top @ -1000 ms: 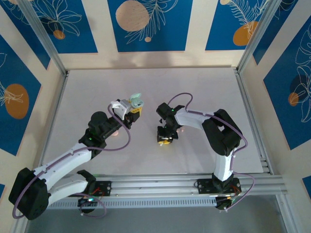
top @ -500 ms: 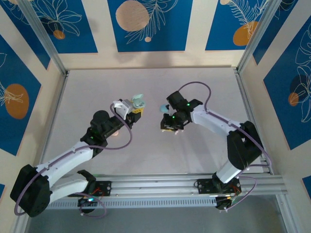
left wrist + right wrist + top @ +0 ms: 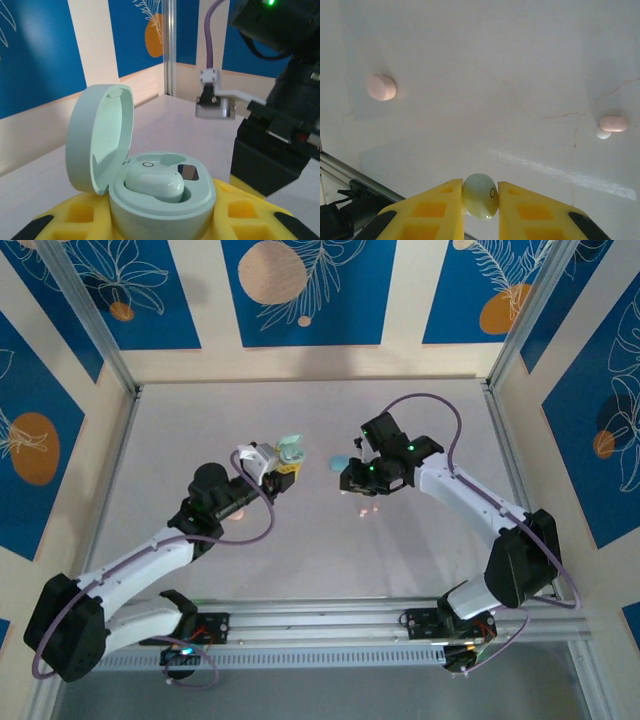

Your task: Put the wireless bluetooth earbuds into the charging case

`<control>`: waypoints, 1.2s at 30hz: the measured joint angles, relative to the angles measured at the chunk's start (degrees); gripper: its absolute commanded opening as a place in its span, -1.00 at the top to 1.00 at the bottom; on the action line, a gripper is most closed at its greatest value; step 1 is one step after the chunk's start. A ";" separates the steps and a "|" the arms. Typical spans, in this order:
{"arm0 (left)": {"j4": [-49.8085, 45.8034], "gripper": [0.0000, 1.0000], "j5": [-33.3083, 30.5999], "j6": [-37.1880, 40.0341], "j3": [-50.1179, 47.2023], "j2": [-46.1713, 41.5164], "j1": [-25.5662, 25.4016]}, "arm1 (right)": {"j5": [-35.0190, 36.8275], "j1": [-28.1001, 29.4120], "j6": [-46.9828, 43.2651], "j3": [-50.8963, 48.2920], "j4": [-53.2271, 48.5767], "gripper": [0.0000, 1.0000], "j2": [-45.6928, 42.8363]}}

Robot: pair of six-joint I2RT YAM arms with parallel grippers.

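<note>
While tight in the closed right hand (image 3: 480,191), mint earbud (image 3: 479,198), apart from case (image 3: 161,214) in left hand (image 3: 282,466).

No readable text (or numbers)

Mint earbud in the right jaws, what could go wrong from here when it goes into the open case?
The mint earbud is round and pinched only at the right jaws' tips; it may slip or twist on contact.
The charging case has one free slot beside a seated bud, with the lid upright close by; a skewed approach could hit either.
The case sits in the left jaws, so a push may shift it.
</note>
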 measured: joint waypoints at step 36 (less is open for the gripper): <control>2.21 0.40 14.71 1.05 2.49 7.41 -0.37 | 0.04 6.36 -11.85 12.09 1.55 0.54 -2.82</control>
